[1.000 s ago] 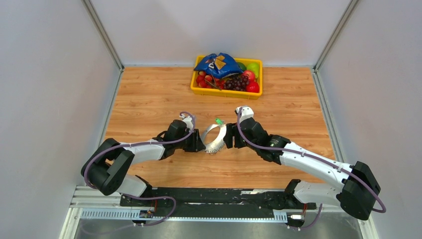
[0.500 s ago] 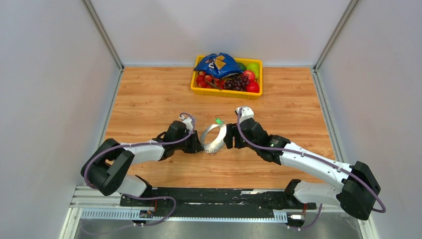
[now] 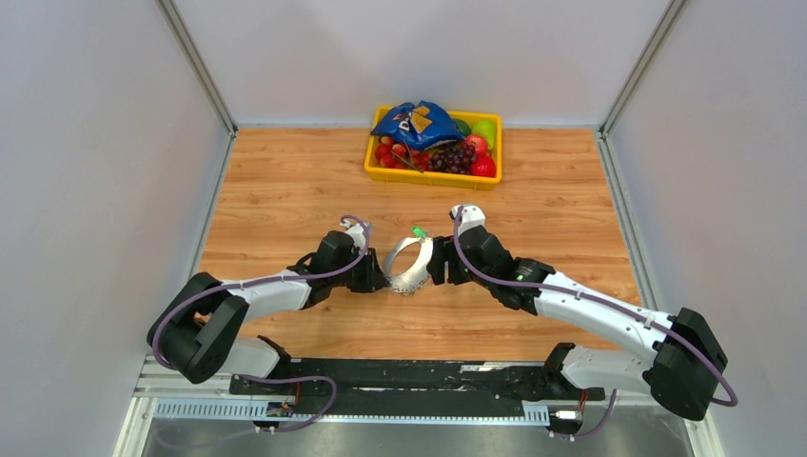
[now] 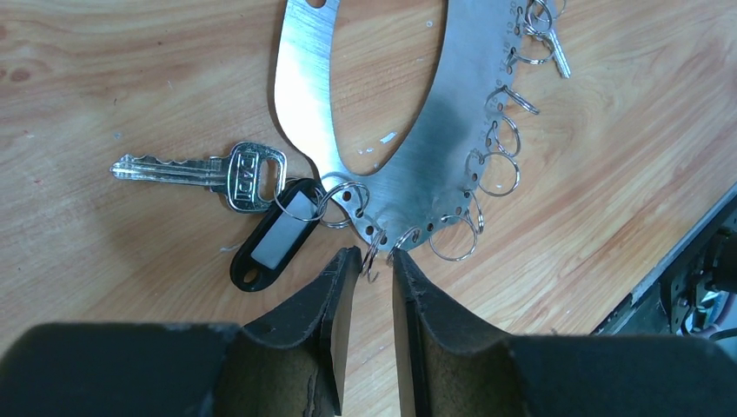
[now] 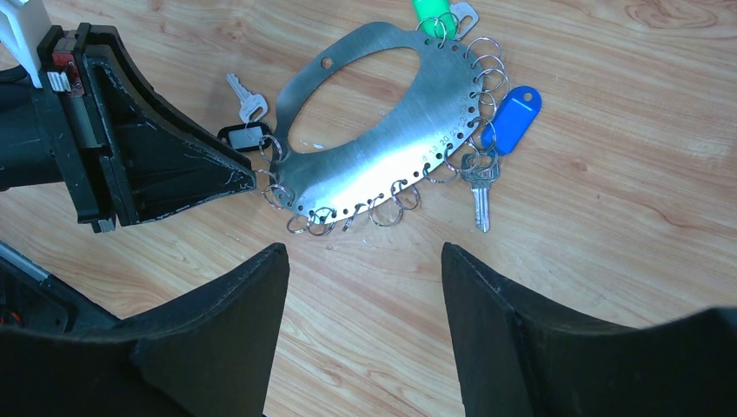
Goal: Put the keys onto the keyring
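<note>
Bearing the keyring (image 3: pixel 411 262), a wooden table (image 3: pixel 285 181) meets grey walls (image 3: pixel 95 143).

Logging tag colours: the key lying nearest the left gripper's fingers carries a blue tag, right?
No. The tag on the key nearest the left gripper is black, not blue; the left wrist view shows it.

Bright, even light; sharp views, soft shadows
</note>
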Controlling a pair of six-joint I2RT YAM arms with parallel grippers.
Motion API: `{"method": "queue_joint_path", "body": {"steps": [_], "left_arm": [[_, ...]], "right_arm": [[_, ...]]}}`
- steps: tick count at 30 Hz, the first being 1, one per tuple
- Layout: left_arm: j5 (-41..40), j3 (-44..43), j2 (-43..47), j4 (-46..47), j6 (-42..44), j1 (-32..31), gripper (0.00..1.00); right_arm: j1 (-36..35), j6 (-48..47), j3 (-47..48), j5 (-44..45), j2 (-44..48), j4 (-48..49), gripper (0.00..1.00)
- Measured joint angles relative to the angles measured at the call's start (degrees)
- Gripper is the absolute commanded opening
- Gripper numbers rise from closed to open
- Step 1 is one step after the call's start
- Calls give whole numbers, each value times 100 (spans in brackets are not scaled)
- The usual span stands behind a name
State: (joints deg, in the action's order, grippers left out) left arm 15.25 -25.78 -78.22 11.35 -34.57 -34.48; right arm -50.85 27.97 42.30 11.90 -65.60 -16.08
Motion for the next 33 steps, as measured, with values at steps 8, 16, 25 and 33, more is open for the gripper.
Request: {"method": "queue_joint_path", "body": {"steps": [8, 16, 25, 33], "left_arm": [[-13, 37, -7, 17, 0, 0, 27], [-11, 37, -105, 48, 0, 0, 18], [-9, 39, -101, 72, 15, 0, 0], [-61, 57, 507, -131, 26, 0, 0]], "right_arm": [[0, 20, 0, -4, 0, 0, 67], [0, 48, 0, -4, 0, 0, 67], [0, 50, -2, -13, -44, 0, 67], [0, 39, -2, -173, -42, 0, 66]]}}
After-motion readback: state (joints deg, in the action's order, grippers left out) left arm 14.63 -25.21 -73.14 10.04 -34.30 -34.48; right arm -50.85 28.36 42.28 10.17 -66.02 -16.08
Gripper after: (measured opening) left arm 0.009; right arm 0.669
